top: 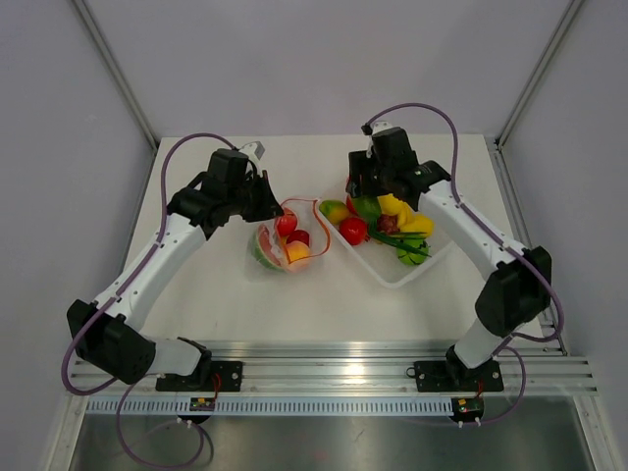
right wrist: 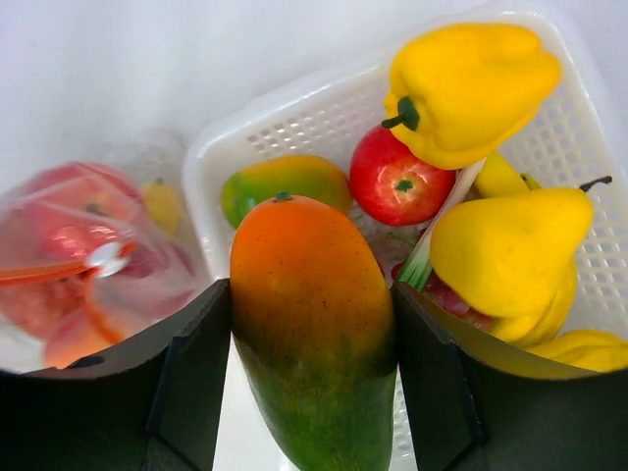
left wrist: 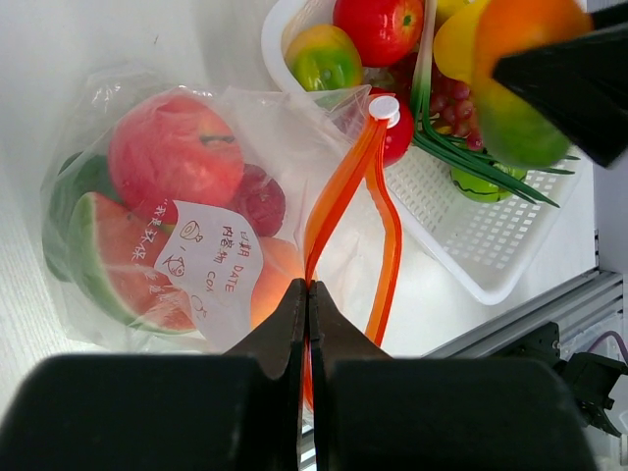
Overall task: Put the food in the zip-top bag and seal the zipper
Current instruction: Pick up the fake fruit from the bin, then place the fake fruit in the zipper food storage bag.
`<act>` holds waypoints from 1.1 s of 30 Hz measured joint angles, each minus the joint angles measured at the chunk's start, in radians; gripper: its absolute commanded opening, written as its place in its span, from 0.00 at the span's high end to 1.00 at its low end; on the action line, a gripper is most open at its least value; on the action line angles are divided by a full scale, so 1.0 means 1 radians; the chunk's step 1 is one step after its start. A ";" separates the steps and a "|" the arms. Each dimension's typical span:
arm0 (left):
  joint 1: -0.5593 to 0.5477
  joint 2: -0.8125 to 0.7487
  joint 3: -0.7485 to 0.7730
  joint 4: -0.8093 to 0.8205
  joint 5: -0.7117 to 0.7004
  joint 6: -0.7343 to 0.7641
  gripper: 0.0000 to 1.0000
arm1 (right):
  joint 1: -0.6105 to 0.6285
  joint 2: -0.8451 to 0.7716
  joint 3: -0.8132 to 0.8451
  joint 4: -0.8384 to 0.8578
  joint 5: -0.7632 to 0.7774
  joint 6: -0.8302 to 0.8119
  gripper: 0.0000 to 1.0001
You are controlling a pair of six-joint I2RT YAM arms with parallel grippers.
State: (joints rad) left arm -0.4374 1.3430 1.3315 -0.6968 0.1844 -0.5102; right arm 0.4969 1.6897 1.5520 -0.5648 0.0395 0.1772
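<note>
The clear zip-top bag (left wrist: 177,196) lies on the table left of the tray and holds a red apple (left wrist: 172,147), a watermelon slice (left wrist: 108,255) and other food. Its mouth gapes, and the two sides of the orange-red zipper (left wrist: 339,196) stand apart. My left gripper (left wrist: 308,287) is shut on the far left part of the zipper strip. My right gripper (right wrist: 310,286) is shut on an orange-and-green mango (right wrist: 309,334), with a finger pressed against each side, over the tray's left end. From above, the bag (top: 285,245) sits between the left gripper (top: 270,201) and the right gripper (top: 368,196).
The white perforated tray (right wrist: 324,118) holds a yellow pepper (right wrist: 471,88), a red apple (right wrist: 397,182), a yellow pear (right wrist: 510,250), a second small mango (right wrist: 285,182) and green stalks. An aluminium rail (top: 334,368) runs along the near table edge.
</note>
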 measured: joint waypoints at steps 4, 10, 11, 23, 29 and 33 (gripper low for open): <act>0.000 0.000 0.000 0.003 0.011 -0.005 1.00 | 0.018 -0.130 -0.027 -0.014 -0.007 0.082 0.64; 0.000 0.000 0.000 0.003 0.023 -0.008 1.00 | 0.172 -0.230 -0.043 -0.027 -0.018 0.182 0.62; 0.000 0.000 0.000 0.003 0.024 -0.009 1.00 | 0.208 -0.230 -0.044 -0.026 -0.027 0.192 0.62; 0.000 -0.005 -0.014 0.011 0.045 -0.014 1.00 | 0.302 -0.044 -0.039 -0.029 -0.080 0.257 0.58; 0.000 -0.018 -0.020 0.014 0.060 -0.018 1.00 | 0.302 0.110 0.109 -0.035 -0.095 0.253 0.21; 0.008 -0.028 -0.033 0.011 0.060 -0.021 1.00 | 0.299 0.153 0.165 -0.052 -0.088 0.245 0.04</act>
State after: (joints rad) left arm -0.4297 1.3151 1.2984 -0.6853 0.2447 -0.5312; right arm 0.7956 1.8423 1.7168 -0.6167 -0.0483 0.4221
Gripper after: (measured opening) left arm 0.005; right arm 0.910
